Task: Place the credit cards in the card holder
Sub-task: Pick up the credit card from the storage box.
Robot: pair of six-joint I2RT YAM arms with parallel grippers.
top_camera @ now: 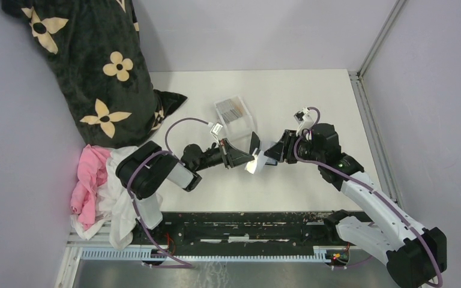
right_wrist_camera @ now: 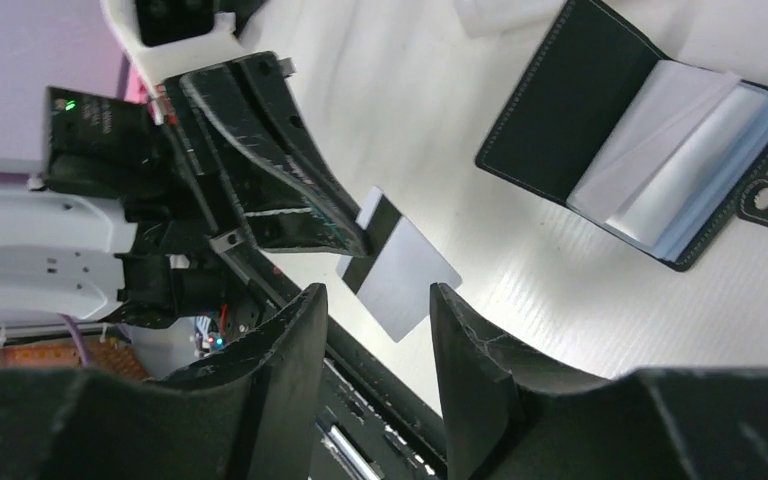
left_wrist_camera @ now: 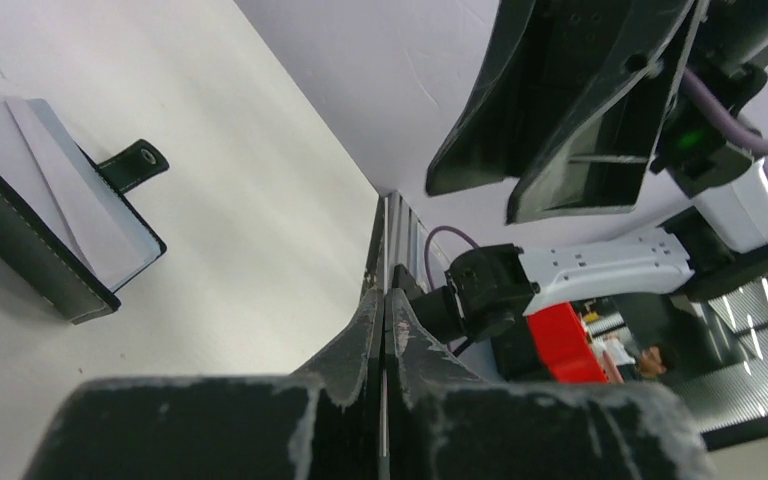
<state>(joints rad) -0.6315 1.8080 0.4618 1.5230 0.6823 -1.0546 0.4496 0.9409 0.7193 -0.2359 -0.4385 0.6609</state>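
Right wrist view, left fingers [right_wrist_camera: 330, 215] pinching grey card [right_wrist_camera: 405, 275] by its black-stripe end, plain end pointing between spread right fingers [right_wrist_camera: 460, 330], black stitched card holder [right_wrist_camera: 570, 100] lying open.

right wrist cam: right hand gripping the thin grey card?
No, the right hand is open, its fingers apart around the thin grey rectangular card, which the left hand pinches.

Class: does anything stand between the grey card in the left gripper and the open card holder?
Nothing visible does. Only bare table lies between the grey card, pinched in the left gripper, and the open card holder. The open right gripper hangs close by the card, above the table.
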